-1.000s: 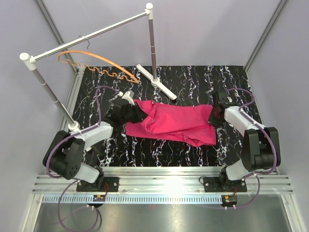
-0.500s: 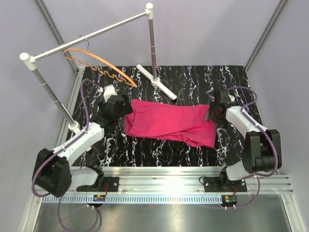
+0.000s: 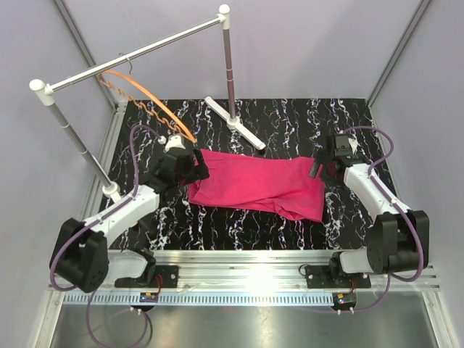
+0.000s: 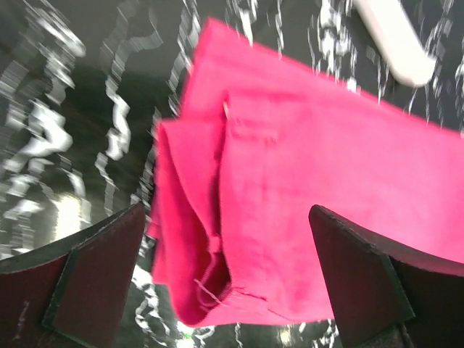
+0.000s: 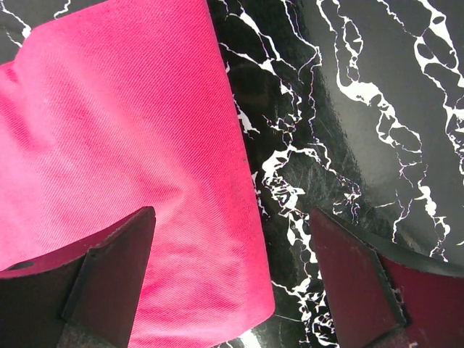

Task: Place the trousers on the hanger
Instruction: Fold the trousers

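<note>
The magenta trousers lie folded flat across the middle of the black marbled table. My left gripper hovers open above their left end. In the left wrist view the jaws stand wide over the folded waist edge of the trousers, holding nothing. My right gripper is open above their right end. In the right wrist view it straddles the hem of the trousers without touching. The orange hanger hangs by its hook from the silver rail at the back left, turned edge-on.
The rail rests on two posts with white caps, one post at the back centre and one at the left. A white foot of the stand lies just behind the trousers and shows in the left wrist view. Grey walls enclose the table.
Both grippers have opened and let go of the trousers, which now lie flat. The left arm pulled back, then came over the left end again. The hanger has swung round on the rail.
</note>
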You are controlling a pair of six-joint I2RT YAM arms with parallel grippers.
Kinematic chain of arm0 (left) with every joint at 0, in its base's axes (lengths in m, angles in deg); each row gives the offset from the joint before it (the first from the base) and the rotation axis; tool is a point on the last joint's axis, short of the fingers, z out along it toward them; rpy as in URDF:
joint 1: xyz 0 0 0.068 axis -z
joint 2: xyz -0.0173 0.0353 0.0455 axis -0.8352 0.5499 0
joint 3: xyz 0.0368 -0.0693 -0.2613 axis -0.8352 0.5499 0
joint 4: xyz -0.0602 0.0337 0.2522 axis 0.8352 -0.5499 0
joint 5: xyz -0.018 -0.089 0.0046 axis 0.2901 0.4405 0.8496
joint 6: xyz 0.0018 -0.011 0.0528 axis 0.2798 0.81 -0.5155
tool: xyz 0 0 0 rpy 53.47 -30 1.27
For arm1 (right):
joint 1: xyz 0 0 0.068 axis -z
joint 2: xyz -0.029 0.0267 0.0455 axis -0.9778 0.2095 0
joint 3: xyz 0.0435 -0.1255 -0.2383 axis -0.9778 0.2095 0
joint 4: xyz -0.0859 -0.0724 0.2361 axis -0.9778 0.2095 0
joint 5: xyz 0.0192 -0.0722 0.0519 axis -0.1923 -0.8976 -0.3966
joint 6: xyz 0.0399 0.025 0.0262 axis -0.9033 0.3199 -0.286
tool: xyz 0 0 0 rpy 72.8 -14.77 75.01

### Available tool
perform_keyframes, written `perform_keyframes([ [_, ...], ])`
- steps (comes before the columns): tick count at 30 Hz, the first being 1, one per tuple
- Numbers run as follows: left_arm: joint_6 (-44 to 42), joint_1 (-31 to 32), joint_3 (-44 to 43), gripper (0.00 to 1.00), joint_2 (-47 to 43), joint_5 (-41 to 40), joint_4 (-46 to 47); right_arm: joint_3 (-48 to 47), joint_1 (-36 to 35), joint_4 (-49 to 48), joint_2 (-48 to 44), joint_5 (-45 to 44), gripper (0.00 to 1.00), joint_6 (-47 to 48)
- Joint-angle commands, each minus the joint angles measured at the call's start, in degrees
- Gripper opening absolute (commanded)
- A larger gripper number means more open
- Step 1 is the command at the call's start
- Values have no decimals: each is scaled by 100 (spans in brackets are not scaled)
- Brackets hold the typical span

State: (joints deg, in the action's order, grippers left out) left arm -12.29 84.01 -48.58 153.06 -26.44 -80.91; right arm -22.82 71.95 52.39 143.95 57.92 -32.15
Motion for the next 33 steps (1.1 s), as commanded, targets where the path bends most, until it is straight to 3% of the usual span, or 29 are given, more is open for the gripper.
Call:
perform_keyframes([
  [1,318,75,64,99,509,604,264,-57,7,-45,-244,101,94,72],
  [11,564,84,11,99,1618,683,624,93,7,-116,-526,286,95,143],
  [13,547,84,37,90,1723,797,843,93,16,-125,-526,277,95,143],
  [14,529,84,11,75,1768,841,913,84,7,-116,-509,268,95,143],
  [15,512,84,-7,43,1855,894,975,93,7,-116,-517,251,95,143],
  [19,336,84,-95,0,1944,1184,1204,119,15,-125,-535,224,95,125],
  [33,-507,92,424,0,98,1633,2627,102,7,-151,-420,233,95,151],
])
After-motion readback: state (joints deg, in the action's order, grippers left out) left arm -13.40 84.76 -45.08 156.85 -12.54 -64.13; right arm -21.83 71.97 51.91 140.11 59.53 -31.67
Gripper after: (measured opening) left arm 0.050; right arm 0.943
